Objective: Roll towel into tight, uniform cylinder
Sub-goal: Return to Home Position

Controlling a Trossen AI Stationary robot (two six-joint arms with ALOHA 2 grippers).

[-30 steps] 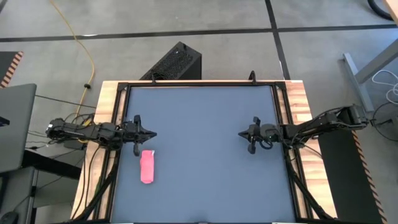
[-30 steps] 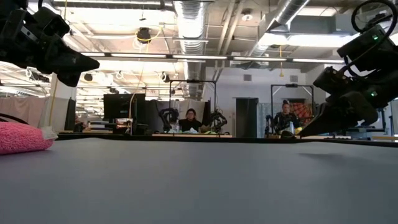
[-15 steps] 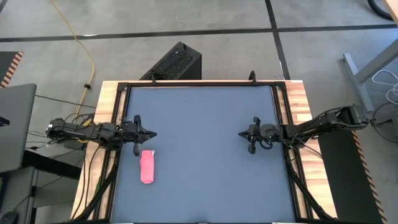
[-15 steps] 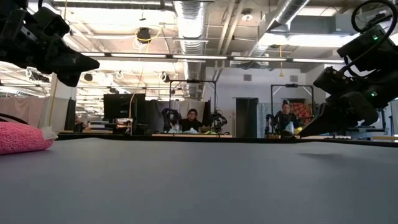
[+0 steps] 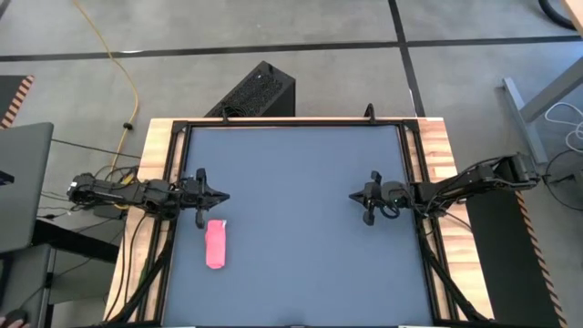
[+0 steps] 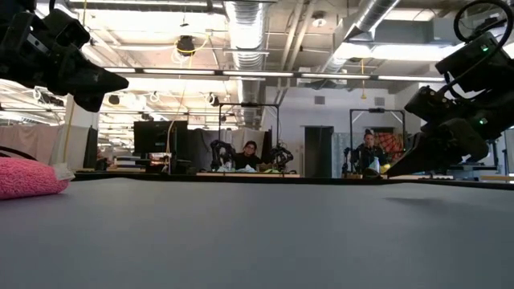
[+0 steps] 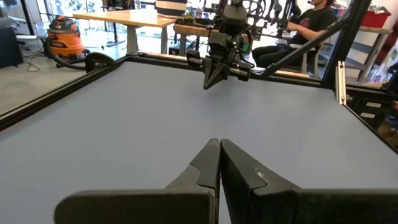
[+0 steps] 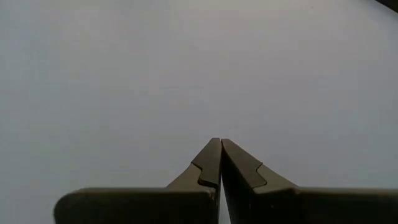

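The pink towel point(image 5: 216, 244) lies rolled up as a short cylinder on the dark tabletop near the left edge, its long side on the table; it also shows at the left of the low view point(image 6: 28, 177). My left gripper point(image 5: 224, 195) hovers just beyond the towel's far end, shut and empty, fingers level and pointing toward the table's right; it also shows in the left wrist view point(image 7: 220, 144). My right gripper point(image 5: 352, 196) hovers at the right side of the table, shut and empty, and shows in the right wrist view point(image 8: 220, 143). The towel is hidden from both wrist views.
The table point(image 5: 301, 273) has a raised black frame and wooden side strips. A black box point(image 5: 257, 91) stands on the floor beyond the far edge. People sit at desks in the room behind point(image 6: 249, 152).
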